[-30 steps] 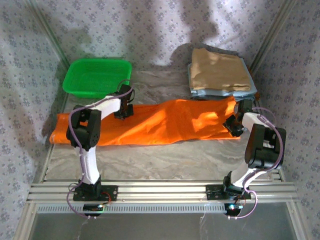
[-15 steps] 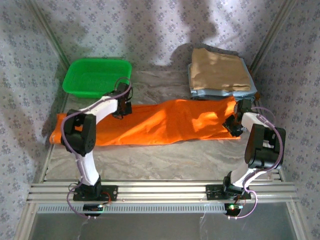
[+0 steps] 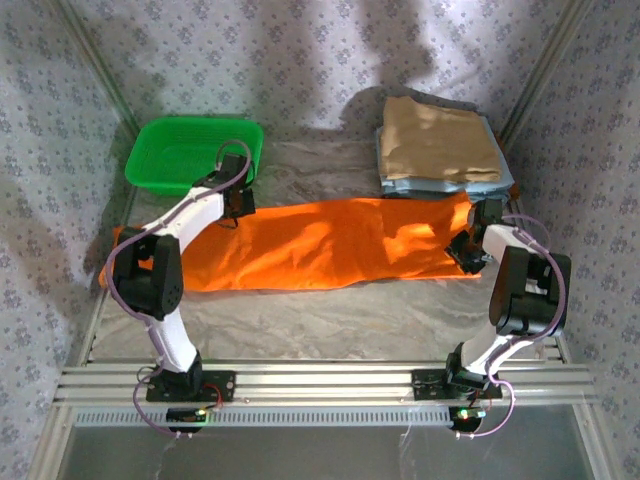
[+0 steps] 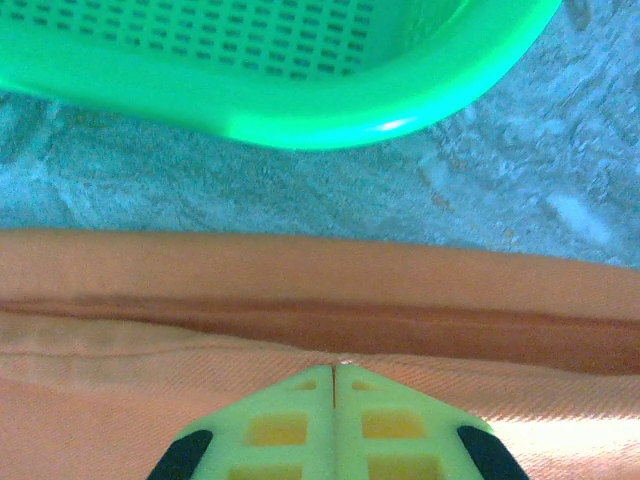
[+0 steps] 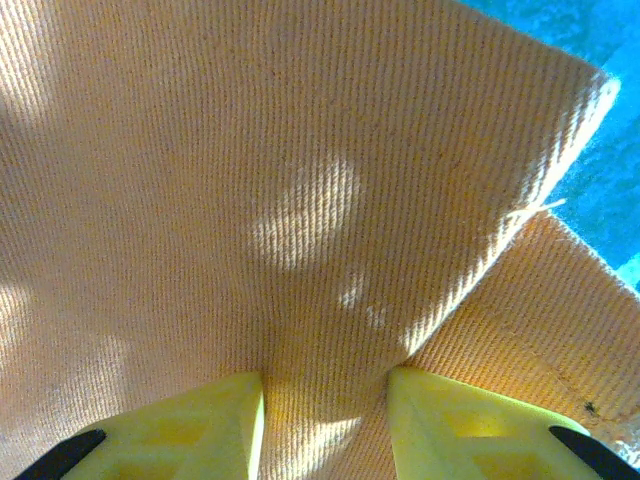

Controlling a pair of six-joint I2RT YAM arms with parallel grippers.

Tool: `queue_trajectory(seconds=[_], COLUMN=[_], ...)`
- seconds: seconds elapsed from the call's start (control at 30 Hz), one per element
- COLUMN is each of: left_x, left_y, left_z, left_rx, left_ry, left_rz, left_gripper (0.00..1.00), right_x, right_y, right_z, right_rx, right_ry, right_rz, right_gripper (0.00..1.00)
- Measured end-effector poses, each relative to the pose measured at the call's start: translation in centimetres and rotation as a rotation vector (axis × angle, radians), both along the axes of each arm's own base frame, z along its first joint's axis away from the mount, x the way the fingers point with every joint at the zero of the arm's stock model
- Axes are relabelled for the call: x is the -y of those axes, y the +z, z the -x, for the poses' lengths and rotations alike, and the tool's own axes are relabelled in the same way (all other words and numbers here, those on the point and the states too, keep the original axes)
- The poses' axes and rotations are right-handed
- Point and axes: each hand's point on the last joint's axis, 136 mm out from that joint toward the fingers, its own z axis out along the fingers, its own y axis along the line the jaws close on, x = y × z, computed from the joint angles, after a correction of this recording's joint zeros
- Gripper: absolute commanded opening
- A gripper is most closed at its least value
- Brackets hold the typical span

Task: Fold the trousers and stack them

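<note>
The bright orange trousers (image 3: 330, 245) lie stretched out left to right across the table. My left gripper (image 3: 235, 205) is at their far edge, close to the green basket. In the left wrist view its jaws (image 4: 333, 368) are shut tip to tip, raised over the orange cloth (image 4: 450, 280) just short of a seam fold; no cloth shows between them. My right gripper (image 3: 468, 248) is at the trousers' right end. In the right wrist view the orange cloth (image 5: 250, 150) bunches into a crease between its fingers (image 5: 200, 420), and the gripper (image 5: 325, 385) is part open around it.
The green basket (image 3: 200, 123) stands at the back left, its rim (image 4: 300, 110) just beyond the trousers' edge. A tan folded garment (image 3: 435, 140) lies on light blue folded ones (image 3: 440, 183) at the back right. Patterned curtains wall in the table.
My left gripper has risen and moved left and away along the trousers' far edge, toward the basket. The hump in that edge has flattened. The right gripper has stayed put.
</note>
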Motion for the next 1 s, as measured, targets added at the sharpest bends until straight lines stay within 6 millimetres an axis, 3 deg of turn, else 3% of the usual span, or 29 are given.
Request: queue_trajectory(seconds=[0.2, 0.4, 0.5, 0.57, 0.63, 0.77, 1.0], left_x=[0.3, 0.6, 0.4, 0.0, -0.4, -1.7, -4.1], left_y=[1.5, -1.6, -3.1, -3.4, -3.6, -3.5, -0.5], left_z=[-1.8, -3.2, -3.3, -3.4, -3.3, -0.6, 6.7], left_rx=[0.042, 0.001, -0.023, -0.027, -0.028, -0.034, 0.034], left_ry=[-0.017, -0.032, -0.034, -0.025, -0.009, 0.046, 0.156], left_rz=[-0.005, -0.029, -0.037, -0.033, -0.024, -0.004, 0.052], left_gripper=[0.0, 0.02, 0.34, 0.6, 0.77, 0.84, 0.84], right_x=[0.1, 0.2, 0.5, 0.9, 1.2, 1.4, 2.2], right_y=[0.0, 0.1, 0.7, 1.3, 1.7, 1.5, 0.7], right_z=[0.0, 0.0, 0.2, 0.2, 0.3, 0.7, -0.4], right_rx=[0.0, 0.004, 0.014, 0.026, 0.035, 0.017, -0.014], right_ry=[-0.004, -0.007, -0.014, -0.025, -0.035, -0.044, -0.059], right_rz=[-0.001, -0.003, 0.0, 0.003, 0.005, 0.001, -0.007], right_gripper=[0.41, 0.48, 0.5, 0.51, 0.51, 0.48, 0.33])
